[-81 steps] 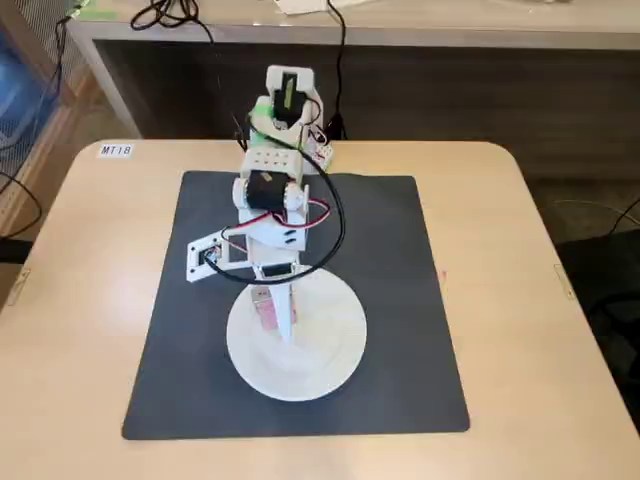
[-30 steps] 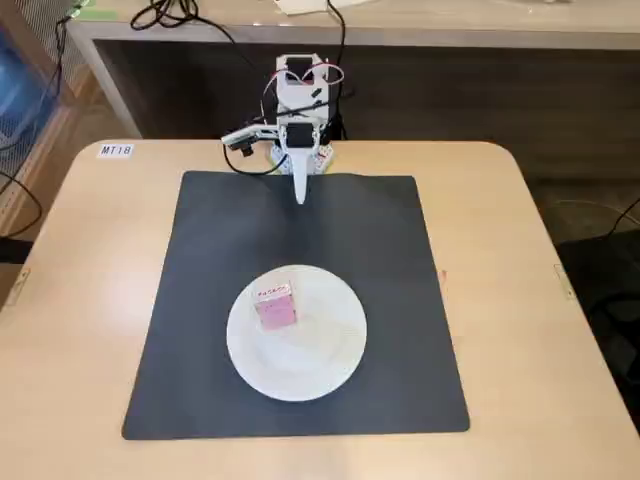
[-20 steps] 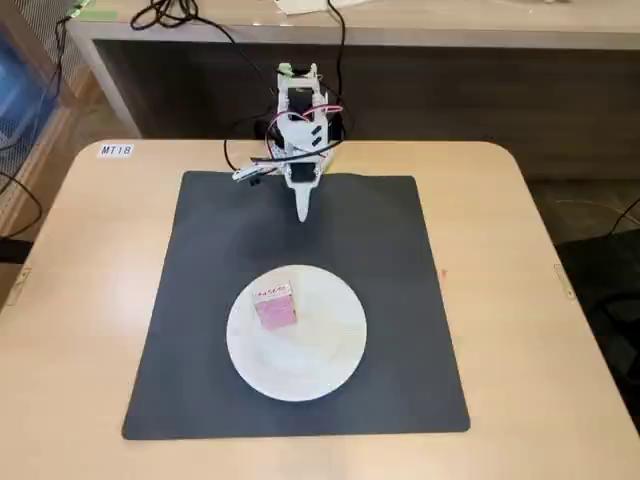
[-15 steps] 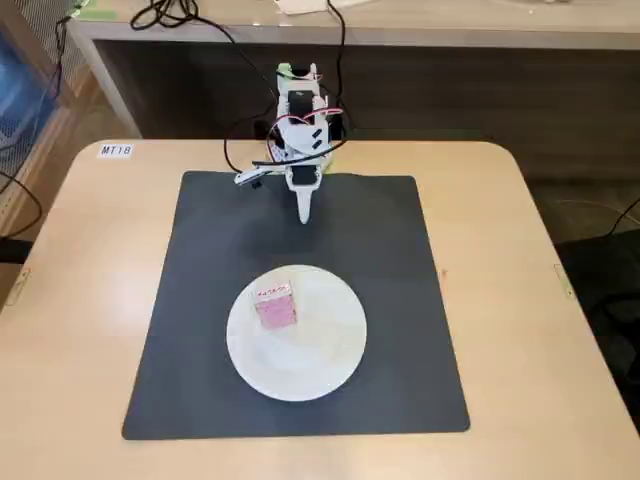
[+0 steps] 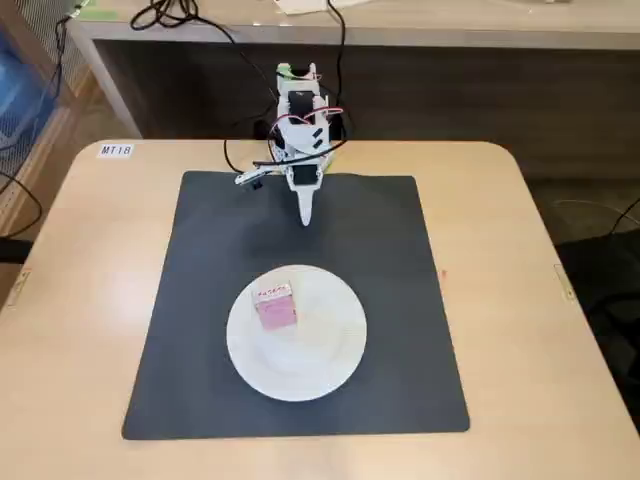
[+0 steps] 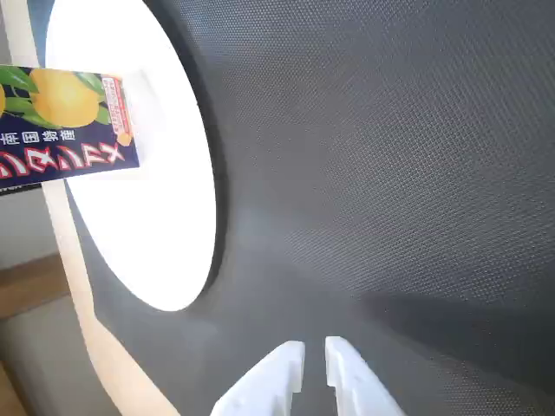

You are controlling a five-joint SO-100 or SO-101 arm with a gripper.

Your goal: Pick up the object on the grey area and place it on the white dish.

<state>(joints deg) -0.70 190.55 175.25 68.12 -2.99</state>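
The small pink box with a white, red-printed label lies on the left part of the white plate, which sits on the dark grey mat. My gripper hangs tip-down over the mat's back edge, well behind the plate, shut and empty. In the wrist view the gripper shows at the bottom with its fingers nearly together over the mat. The plate is at the left there. The box on it shows a dark blue side with yellow fruit print.
The mat lies on a light wooden table with a small "MT18" label at its back left. Black cables run from the arm's base to a bench behind the table.
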